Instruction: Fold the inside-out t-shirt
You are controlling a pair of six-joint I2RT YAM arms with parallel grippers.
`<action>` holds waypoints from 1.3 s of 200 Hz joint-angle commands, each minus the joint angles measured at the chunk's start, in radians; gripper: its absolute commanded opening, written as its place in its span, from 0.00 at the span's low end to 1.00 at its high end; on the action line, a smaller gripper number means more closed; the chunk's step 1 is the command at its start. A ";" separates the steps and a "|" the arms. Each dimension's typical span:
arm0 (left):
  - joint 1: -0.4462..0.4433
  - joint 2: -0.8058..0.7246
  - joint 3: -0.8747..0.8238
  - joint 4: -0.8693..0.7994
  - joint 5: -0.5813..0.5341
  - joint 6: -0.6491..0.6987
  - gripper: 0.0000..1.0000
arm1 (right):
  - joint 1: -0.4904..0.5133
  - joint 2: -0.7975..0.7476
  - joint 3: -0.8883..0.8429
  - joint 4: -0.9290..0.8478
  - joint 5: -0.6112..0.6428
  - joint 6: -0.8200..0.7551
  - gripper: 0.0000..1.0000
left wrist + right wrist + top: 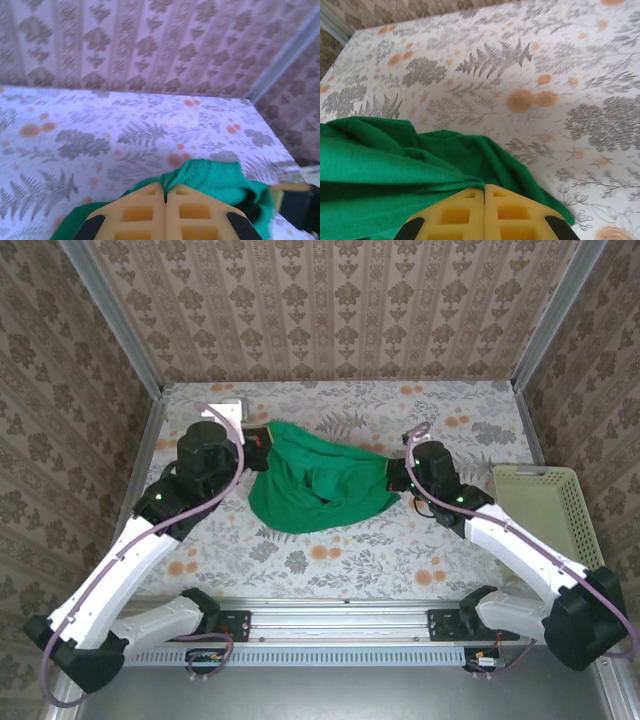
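Observation:
The bright green t-shirt [315,485] lies bunched and wrinkled in the middle of the flowered table, stretched between both arms. My left gripper [258,437] is at its upper left corner; in the left wrist view the yellow fingers [165,196] are pressed together on a stitched hem of the t-shirt [220,177]. My right gripper [396,477] is at the cloth's right end. In the right wrist view its yellow jaws [484,191] are closed on a folded edge of the t-shirt [395,165].
A pale yellow-green plastic basket [545,510] stands at the table's right edge. Metal frame posts and patterned walls close in the back and both sides. A small grey camera mount sits at the back left on the left gripper.

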 commanded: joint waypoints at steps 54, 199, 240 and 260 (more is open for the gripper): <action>0.138 0.222 -0.150 0.058 0.321 -0.123 0.00 | 0.115 0.020 0.010 -0.072 0.032 -0.044 0.77; 0.244 0.193 -0.119 0.077 0.400 -0.162 0.00 | 0.474 0.523 0.146 0.134 0.237 -0.084 0.50; 0.300 0.200 -0.064 -0.012 0.412 -0.141 0.00 | 0.455 0.394 0.158 0.078 0.316 -0.158 0.00; 0.339 0.172 -0.017 -0.045 0.412 -0.113 0.00 | 0.432 0.292 0.199 0.012 0.308 -0.193 0.00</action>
